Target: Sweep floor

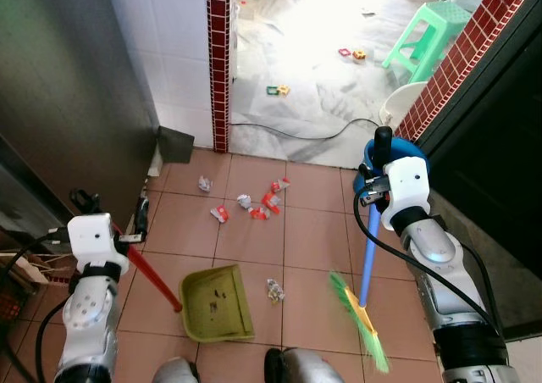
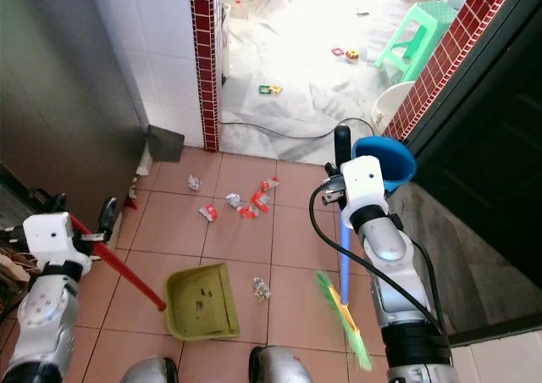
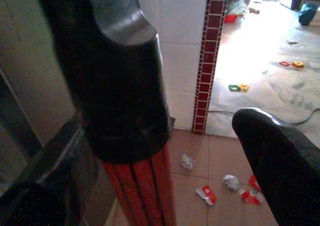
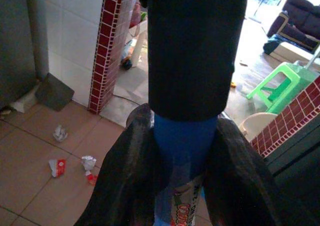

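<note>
On the terracotta tiled floor [image 1: 313,222], between a grey metal door [image 1: 68,86] on the robot's left and a dark wall with red brick edging [image 1: 474,52] on its right, the robot stands with both arms raised. Ahead there is a white tiled wall with a red tile column [image 1: 219,61], and past it a bright room with a green plastic stool [image 1: 423,31] and a black cable [image 1: 296,133] on the ground. The right gripper [image 4: 182,151] is closed around the blue handle of the broom [image 1: 366,264], just under its black cap; both fingers press on the handle in the right wrist view. The broom leans a little, and its green bristles [image 1: 364,324] touch the floor near the robot's right foot. The left gripper [image 3: 200,151] is open around the red handle [image 1: 152,274] of the green dustpan [image 1: 216,302]; one finger lies against the handle, the other finger [image 3: 280,161] stands apart from it. The dustpan rests flat on the tiles before the robot's feet, with a few dark crumbs inside. One scrap of paper [image 1: 274,291] lies just beside the dustpan's right side. Further ahead, well apart from it, is a loose group of red and white wrappers [image 1: 254,203] and crumpled paper [image 1: 204,182].
</note>
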You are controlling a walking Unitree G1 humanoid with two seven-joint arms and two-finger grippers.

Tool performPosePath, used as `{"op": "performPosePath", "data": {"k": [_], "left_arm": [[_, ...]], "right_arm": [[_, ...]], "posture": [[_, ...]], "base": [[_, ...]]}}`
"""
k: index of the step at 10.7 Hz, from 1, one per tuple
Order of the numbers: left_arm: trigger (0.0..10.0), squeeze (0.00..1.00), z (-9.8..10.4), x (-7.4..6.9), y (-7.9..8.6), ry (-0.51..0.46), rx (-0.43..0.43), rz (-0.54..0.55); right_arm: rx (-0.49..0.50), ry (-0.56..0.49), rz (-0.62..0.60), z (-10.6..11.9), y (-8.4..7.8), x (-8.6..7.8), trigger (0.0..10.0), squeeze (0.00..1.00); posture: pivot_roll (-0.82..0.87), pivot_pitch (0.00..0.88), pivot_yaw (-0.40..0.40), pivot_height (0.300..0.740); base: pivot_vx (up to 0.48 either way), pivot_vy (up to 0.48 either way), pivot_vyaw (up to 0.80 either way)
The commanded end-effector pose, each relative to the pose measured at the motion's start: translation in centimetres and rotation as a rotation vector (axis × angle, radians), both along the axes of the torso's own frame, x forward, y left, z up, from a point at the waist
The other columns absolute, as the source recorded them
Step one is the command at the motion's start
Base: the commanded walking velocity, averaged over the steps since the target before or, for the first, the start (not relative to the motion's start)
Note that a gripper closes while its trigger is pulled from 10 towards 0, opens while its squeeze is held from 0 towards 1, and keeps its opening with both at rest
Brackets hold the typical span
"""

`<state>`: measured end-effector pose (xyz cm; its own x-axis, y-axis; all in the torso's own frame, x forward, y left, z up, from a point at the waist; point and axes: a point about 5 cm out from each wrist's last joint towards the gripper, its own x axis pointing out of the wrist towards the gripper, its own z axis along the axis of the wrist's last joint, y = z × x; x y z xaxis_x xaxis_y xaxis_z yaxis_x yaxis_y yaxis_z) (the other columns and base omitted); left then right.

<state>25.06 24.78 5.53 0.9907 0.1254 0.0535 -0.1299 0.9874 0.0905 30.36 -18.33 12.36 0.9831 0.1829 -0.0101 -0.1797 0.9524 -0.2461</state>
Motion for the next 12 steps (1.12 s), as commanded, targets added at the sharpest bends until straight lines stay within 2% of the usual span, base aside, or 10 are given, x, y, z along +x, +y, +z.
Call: {"op": "performPosePath", "data": {"k": [1,3,4,5,12], "left_arm": [[10.0,0.0,0.06,-0.05,-0.12,0.007,0.018,-0.021],[10.0,0.0,0.1,0.01,0.12,0.014,0.022,-0.027],[3.0,0.0,0.16,0.07,0.34,0.017,0.026,-0.028],[0.0,0.0,0.26,0.11,0.52,0.015,0.026,-0.025],[0.0,0.0,0.13,-0.01,0.52,0.024,0.024,-0.037]], "right_arm": [[-0.03,-0.039,-0.005,0.9,-0.45,0.02,10.0,0.0],[-0.025,-0.039,0.002,0.82,-0.05,0.15,10.0,0.0],[-0.025,-0.039,0.001,0.83,-0.12,0.21,10.0,0.0],[-0.025,-0.04,0.0,0.84,-0.15,0.2,10.0,0.0],[-0.029,-0.038,-0.002,0.71,-0.19,0.18,10.0,0.0]], "posture": [[-0.16,0.076,-0.108,0.74],[-0.16,0.069,-0.105,0.74],[-0.16,0.067,-0.104,0.74],[-0.16,0.067,-0.103,0.74],[-0.16,0.065,-0.102,0.74]], "base": [[0.0,0.0,0.0],[0.0,0.0,0.0],[0.0,0.0,0.0],[0.0,0.0,0.0],[0.0,0.0,0.0]]}}
